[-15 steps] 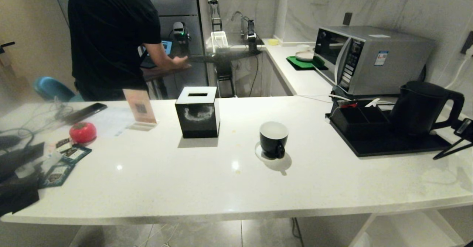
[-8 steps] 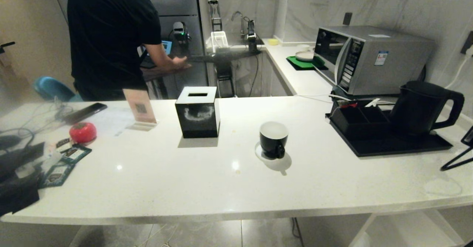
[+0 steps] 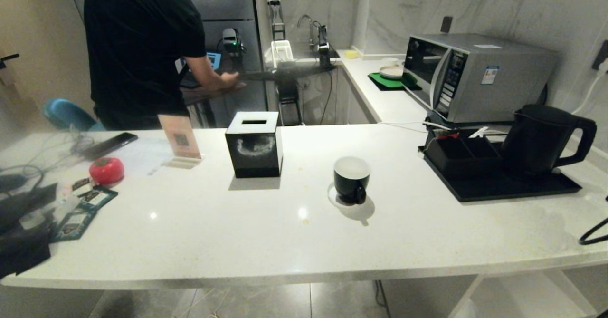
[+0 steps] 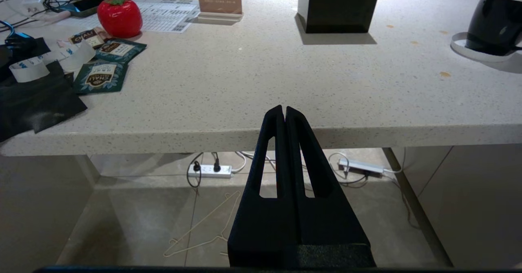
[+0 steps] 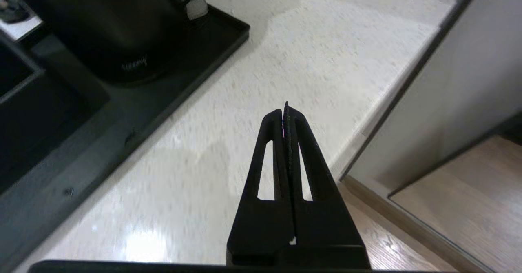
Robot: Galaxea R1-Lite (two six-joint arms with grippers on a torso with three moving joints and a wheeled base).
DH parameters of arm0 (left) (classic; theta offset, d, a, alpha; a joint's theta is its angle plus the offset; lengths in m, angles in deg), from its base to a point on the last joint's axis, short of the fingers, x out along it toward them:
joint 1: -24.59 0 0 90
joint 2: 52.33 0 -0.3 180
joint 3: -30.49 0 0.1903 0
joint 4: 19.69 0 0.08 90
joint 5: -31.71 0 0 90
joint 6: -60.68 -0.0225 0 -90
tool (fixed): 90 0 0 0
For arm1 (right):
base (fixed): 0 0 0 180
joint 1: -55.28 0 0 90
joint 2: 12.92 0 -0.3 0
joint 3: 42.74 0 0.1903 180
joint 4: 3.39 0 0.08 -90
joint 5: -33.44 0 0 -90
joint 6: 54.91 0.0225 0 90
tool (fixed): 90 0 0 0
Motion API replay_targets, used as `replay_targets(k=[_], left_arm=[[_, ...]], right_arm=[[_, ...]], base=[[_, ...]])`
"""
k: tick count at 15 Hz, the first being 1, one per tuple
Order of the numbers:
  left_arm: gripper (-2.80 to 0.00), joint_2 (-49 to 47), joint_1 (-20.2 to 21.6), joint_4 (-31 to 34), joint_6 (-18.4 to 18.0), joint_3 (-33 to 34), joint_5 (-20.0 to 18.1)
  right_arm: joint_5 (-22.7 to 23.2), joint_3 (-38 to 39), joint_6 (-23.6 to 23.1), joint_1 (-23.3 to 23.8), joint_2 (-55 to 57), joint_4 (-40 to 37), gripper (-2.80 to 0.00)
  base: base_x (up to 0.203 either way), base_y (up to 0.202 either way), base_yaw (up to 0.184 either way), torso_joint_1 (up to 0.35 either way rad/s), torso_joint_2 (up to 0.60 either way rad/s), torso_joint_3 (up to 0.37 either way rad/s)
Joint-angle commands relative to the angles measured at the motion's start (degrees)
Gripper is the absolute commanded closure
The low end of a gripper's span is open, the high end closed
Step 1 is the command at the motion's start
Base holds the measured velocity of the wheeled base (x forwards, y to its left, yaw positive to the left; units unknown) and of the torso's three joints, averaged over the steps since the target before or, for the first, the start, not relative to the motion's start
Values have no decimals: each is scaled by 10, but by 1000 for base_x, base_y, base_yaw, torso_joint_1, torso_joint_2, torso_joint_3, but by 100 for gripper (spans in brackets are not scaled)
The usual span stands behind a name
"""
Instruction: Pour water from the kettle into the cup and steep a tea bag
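The matte-black kettle point(image 3: 541, 137) stands on a black tray point(image 3: 498, 189) at the counter's right; the right wrist view shows its base point(image 5: 102, 28) on that tray point(image 5: 134, 114). The black cup point(image 3: 351, 179), white inside, sits mid-counter on a white coaster and also shows at the far right of the left wrist view point(image 4: 495, 24). Tea bag sachets point(image 4: 100, 75) lie at the counter's left. My right gripper point(image 5: 285, 109) is shut and empty over bare counter beside the tray, a fingertip still showing at the head view's right edge. My left gripper point(image 4: 284, 110) is shut, parked in front of the counter's edge.
A black tissue box point(image 3: 254, 144), a sign card point(image 3: 179, 137), a phone point(image 3: 109, 144) and a red tomato-shaped thing point(image 3: 106, 169) stand on the counter. A microwave point(image 3: 475, 75) sits behind the tray. A person point(image 3: 137, 47) stands at the back left. My right gripper's fingertip shows at the right edge.
My right gripper, open near the kettle's handle a second ago, has drawn back to the right to the edge of the head view and shut its fingers. Kettle and cup have not moved.
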Motion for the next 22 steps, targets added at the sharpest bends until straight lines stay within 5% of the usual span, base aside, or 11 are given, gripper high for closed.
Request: replay_targets(k=[1,9,16,22], left_arm=[[0,0,0,0,0,0,1],[0,0,0,0,0,0,1],[0,0,0,0,0,0,1],[0,0,0,0,0,0,1]], right_arm=[[0,23,-1,-1,-38,2,0],[60,115,-41,-19,-178,-8,0],[67,142,-56,-148,-292,-52,0],[67,146,-73,-189,-317,-55,0]], base=[[0,0,0,0,0,0],[0,0,0,0,0,0],[0,0,0,0,0,0],[0,0,0,0,0,0]])
